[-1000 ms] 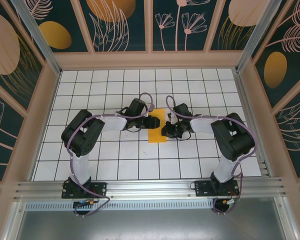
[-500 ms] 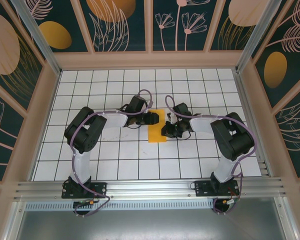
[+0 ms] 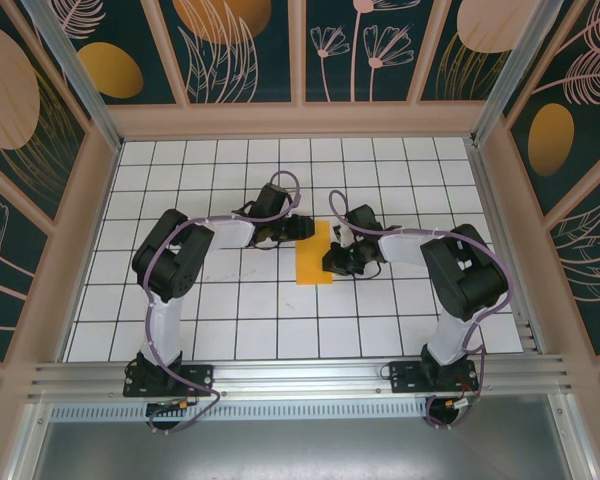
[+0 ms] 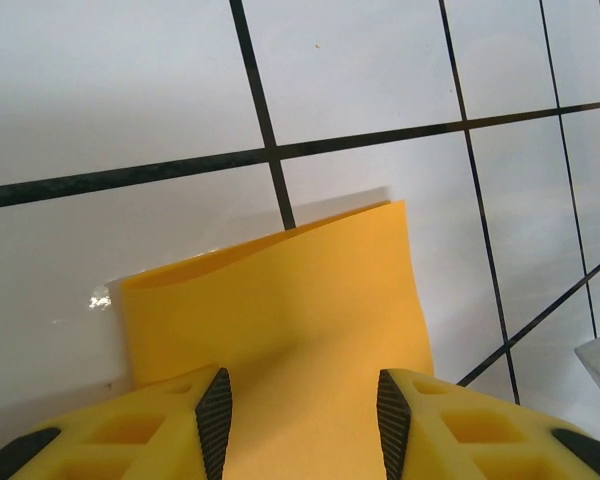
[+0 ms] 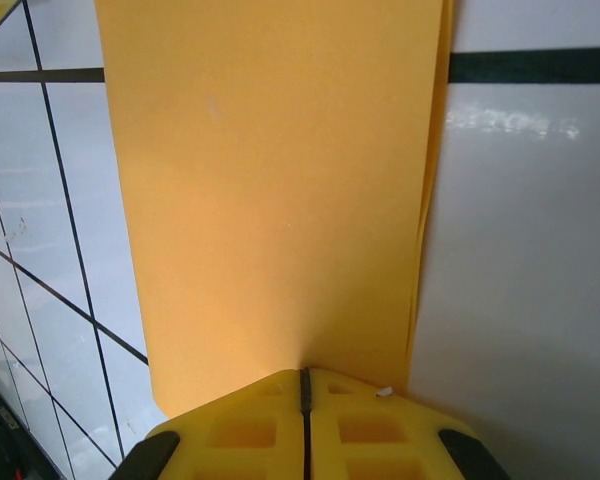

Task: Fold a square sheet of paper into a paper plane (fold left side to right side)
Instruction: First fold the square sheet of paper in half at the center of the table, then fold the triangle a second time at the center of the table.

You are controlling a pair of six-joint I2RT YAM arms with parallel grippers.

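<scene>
R gripper [image 5: 303,380] shut, pinning paper [image 3: 314,262] at 3 o'clock edge. L gripper [image 4: 300,410] half-open, empty. If R slips, fold may spring open.

Bright, even overhead light fills the scene. Shadows on the white desk [image 3: 230,330] are soft and faint. In both wrist views the glossy tiles [image 5: 520,200] carry small white glare patches beside the square sheet of paper [image 4: 280,300], whose close foreground looks slightly soft.

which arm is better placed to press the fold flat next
Right, likely: the right tool is shut, tips at the edge of the folded orange paper, ready to press. The left tool hangs open above it.
</scene>
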